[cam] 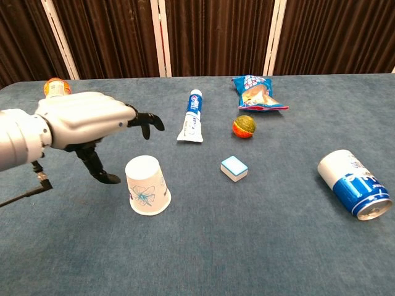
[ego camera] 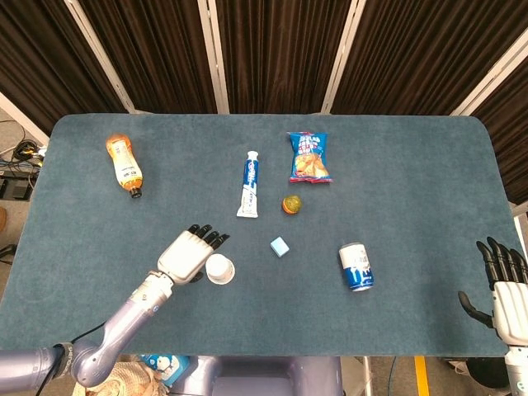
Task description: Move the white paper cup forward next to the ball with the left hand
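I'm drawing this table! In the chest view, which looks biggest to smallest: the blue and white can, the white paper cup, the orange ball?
1. Blue and white can
2. White paper cup, close behind it; both sit near the camera
3. Orange ball, plainly smallest, but farther away

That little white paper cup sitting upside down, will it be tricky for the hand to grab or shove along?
The white paper cup looks thin and empty, so probably light and easily crushed. Standing on its wide rim, it should resist tipping and likely slide on the blue cloth. The left hand is open beside it.
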